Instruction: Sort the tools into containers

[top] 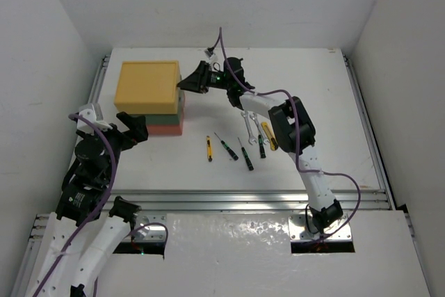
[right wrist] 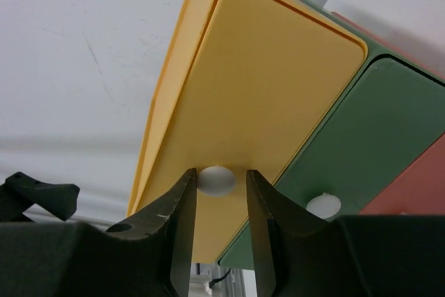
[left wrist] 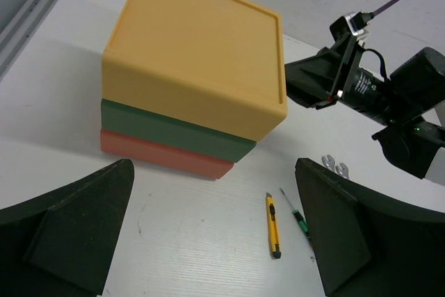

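My right end effector [right wrist: 220, 175], narrowly apart, flanks the white knob on the yellow container [right wrist: 278, 81] front. My left end effector [left wrist: 212, 168] stands wide apart near that container. Tools [top: 240, 145] lie on the desk [top: 313, 88] beside it.

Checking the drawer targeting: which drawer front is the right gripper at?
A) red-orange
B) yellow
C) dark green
B: in the right wrist view the right gripper straddles the white knob on the yellow drawer front; the green drawer lies off to the side.
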### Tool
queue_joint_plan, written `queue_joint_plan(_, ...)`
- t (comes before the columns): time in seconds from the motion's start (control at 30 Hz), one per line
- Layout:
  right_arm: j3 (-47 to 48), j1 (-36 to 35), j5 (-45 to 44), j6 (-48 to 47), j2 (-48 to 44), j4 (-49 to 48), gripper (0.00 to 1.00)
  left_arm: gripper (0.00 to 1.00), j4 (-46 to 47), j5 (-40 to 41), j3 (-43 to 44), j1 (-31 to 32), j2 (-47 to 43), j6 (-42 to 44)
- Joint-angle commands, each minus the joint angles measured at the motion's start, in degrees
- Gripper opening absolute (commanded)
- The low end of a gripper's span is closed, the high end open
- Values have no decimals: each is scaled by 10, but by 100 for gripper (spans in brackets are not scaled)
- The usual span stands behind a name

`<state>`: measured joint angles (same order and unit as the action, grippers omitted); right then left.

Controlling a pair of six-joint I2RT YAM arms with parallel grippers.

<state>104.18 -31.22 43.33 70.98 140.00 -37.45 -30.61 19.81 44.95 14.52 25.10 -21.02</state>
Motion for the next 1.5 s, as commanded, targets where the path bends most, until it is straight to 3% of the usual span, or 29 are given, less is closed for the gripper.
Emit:
queue_joint_plan(0.0,5,-2,-1,6,0,-39,35,100,28,-7,-1,-5,-3,9)
queue_joint_plan(0.1,-4,-2,-2,1,-9,-44,34,100,28,-8,-1,-5,-2,10)
queue_joint_plan(0.17,-4,0,1,1,-10,-45,20,100,28,-8,-1,-5,-1,10)
queue_joint_plan(0.3,-31,9,1,1,-30,-58,10,100,28,-7,-1,-5,-2,10)
queue_joint_plan(0.57,-199,67,26,22,-104,-162,13,100,27,-4,-1,-5,0,10)
queue_joint_plan(0.7,-242,83,49,3,-140,-161,33,100,26,0,0,-5,3,9)
queue_joint_plan(0.77,-263,91,58,-15,-163,-143,37,100,24,2,1,-5,4,8)
queue_joint_plan(0.8,-270,92,61,-22,-172,-143,44,100,24,3,1,-5,3,8)
queue_joint_plan(0.87,-293,99,64,-53,-206,-116,71,100,24,4,1,-5,2,8)
queue_joint_plan(0.93,-310,105,62,-92,-233,-35,75,100,23,5,1,-5,3,8)
queue_joint_plan(1.03,-350,116,9,-227,-299,121,73,100,22,7,0,-5,4,7)
queue_joint_plan(1.07,-362,118,-57,-257,-341,219,71,100,21,8,1,-5,4,6)
queue_joint_plan(1.13,-382,114,-140,-345,-378,303,64,100,21,7,1,-5,2,6)
queue_joint_plan(1.17,-379,108,-222,-372,-401,393,61,100,22,7,1,-5,2,6)
queue_joint_plan(1.27,-352,81,-351,-446,-411,528,50,100,22,5,-1,-5,4,6)
queue_joint_plan(1.33,-333,68,-397,-478,-402,570,42,100,21,8,1,-5,7,5)
queue_joint_plan(1.37,-328,66,-419,-485,-397,611,31,100,20,8,1,-5,7,5)
queue_joint_plan(1.47,-335,55,-462,-489,-394,657,32,100,20,9,1,-5,7,4)
